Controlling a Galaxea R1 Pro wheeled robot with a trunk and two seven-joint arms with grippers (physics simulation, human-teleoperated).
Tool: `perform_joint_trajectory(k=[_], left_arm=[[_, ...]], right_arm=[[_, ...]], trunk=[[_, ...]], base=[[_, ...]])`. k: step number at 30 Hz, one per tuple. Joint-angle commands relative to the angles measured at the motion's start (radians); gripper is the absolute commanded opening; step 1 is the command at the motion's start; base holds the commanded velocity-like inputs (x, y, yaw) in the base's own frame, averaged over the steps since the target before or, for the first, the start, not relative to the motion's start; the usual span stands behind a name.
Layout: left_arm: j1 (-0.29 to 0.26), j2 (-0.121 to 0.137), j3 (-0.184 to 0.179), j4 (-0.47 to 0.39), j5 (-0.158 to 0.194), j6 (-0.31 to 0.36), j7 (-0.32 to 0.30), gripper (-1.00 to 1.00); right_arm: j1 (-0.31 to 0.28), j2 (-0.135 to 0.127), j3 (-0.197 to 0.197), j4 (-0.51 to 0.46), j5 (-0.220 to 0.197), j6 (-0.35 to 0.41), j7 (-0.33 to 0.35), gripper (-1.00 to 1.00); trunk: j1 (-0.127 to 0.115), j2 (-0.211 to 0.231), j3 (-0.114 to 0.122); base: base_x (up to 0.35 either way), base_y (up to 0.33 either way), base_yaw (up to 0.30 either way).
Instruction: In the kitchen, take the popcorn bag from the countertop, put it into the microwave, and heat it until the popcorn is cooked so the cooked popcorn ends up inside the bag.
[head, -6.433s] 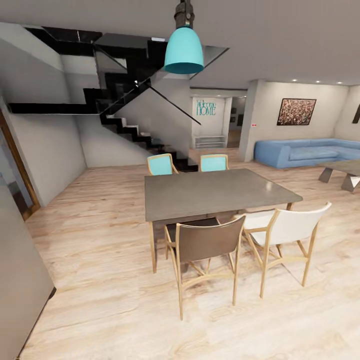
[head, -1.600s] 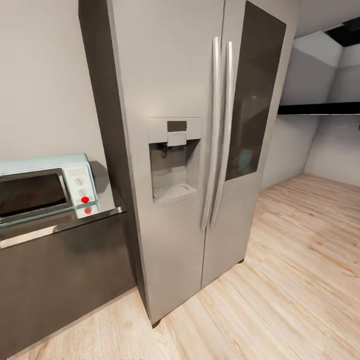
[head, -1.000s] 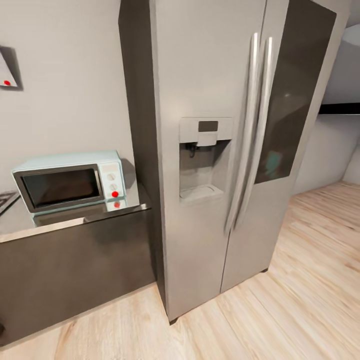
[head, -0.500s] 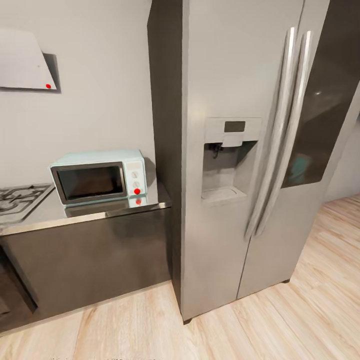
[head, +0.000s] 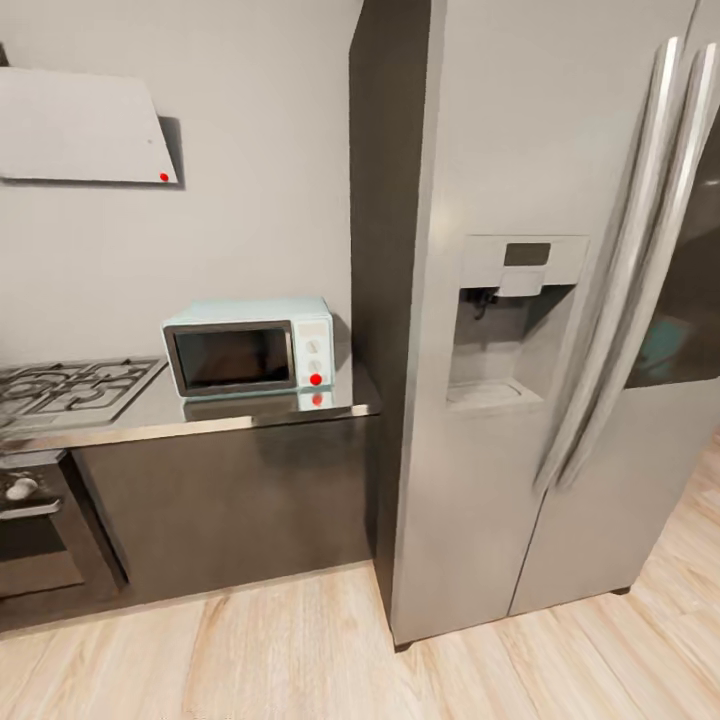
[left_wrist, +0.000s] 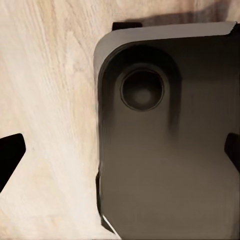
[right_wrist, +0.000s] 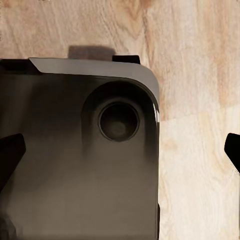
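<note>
— What takes up most of the head view?

— A tall steel side-by-side refrigerator (head: 560, 330), standing on the pale wood floor (head: 300, 650). It has two long vertical handles and a water dispenser recess set into its left door.

— And next to it?

— The table (head: 200, 412), a grey brushed-steel top over dark cabinet fronts, butts right against the fridge's left side. A gas hob (head: 70, 388) is set into it toward the view's left, with a steel oven (head: 30, 530) below and one pale knob visible. A white slanted range hood (head: 80, 125) hangs on the wall above the hob, a small red dot at its lower corner.

— Where is the microwave?

— The microwave (head: 250, 345) sits on the table between the hob and the fridge, near the fridge. It is pale mint-blue, its dark glass door closed, with knobs and a red button on its right panel; the steel top mirrors it faintly.

— The popcorn bag?

— I cannot make it out on the stretch of table in view.

— What about the hands?

— In the left wrist view the left fingers (left_wrist: 10, 155) are black tips at opposite edges — spread wide, holding nothing, over the robot's dark base (left_wrist: 170, 150) and floor. The right fingers (right_wrist: 11, 152) are likewise spread apart and empty above the base.
</note>
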Motion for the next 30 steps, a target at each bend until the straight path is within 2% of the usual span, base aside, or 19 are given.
perform_joint_trajectory(k=[1,3,8,12,14,19,20,22,30], left_arm=[[-0.001,0.015,0.006,0.0,0.001,0.0,0.002,1.0],[-0.001,0.028,0.024,0.0,0.002,0.004,0.002,1.0],[-0.001,0.03,0.039,-0.001,0.002,0.009,0.007,1.0],[-0.001,0.044,0.056,-0.001,0.003,0.011,0.007,1.0],[-0.001,0.046,0.1,-0.001,0.004,0.011,0.007,1.0],[-0.001,0.046,0.254,-0.001,0.003,0.0,0.003,1.0],[-0.001,0.046,0.269,-0.001,0.003,-0.001,0.003,1.0],[-0.001,0.042,0.28,-0.001,0.003,0.0,0.002,1.0],[-0.001,0.045,0.286,-0.001,0.002,-0.001,0.001,1.0]], right_arm=[[0.0,0.0,0.0,-0.001,-0.001,-0.002,0.0,1.0],[0.0,0.0,0.0,-0.001,-0.001,-0.002,0.0,1.0],[0.0,0.0,0.0,-0.001,-0.001,-0.002,0.0,1.0],[0.0,0.0,0.0,-0.001,-0.001,-0.002,0.0,1.0],[0.0,0.0,0.0,-0.001,-0.001,-0.002,0.0,1.0],[0.0,0.0,0.0,-0.001,-0.001,-0.002,0.0,1.0],[0.0,0.0,0.0,-0.001,-0.001,-0.002,0.0,1.0],[0.0,0.0,0.0,-0.001,-0.001,-0.002,0.0,1.0],[0.0,0.0,0.0,-0.001,-0.001,-0.002,0.0,1.0]], trunk=[[0.0,0.0,-0.001],[0.0,0.0,-0.001],[0.0,0.0,-0.001],[0.0,0.0,-0.001],[0.0,0.0,-0.001],[0.0,0.0,-0.001],[0.0,0.0,-0.001],[0.0,0.0,-0.001],[0.0,0.0,-0.001]], base=[[0.0,0.0,0.259],[0.0,0.0,0.258],[0.0,0.0,0.245],[0.0,0.0,0.228],[0.0,0.0,0.223],[0.0,0.0,0.223],[0.0,0.0,0.222],[0.0,0.0,0.222],[0.033,0.089,0.223]])
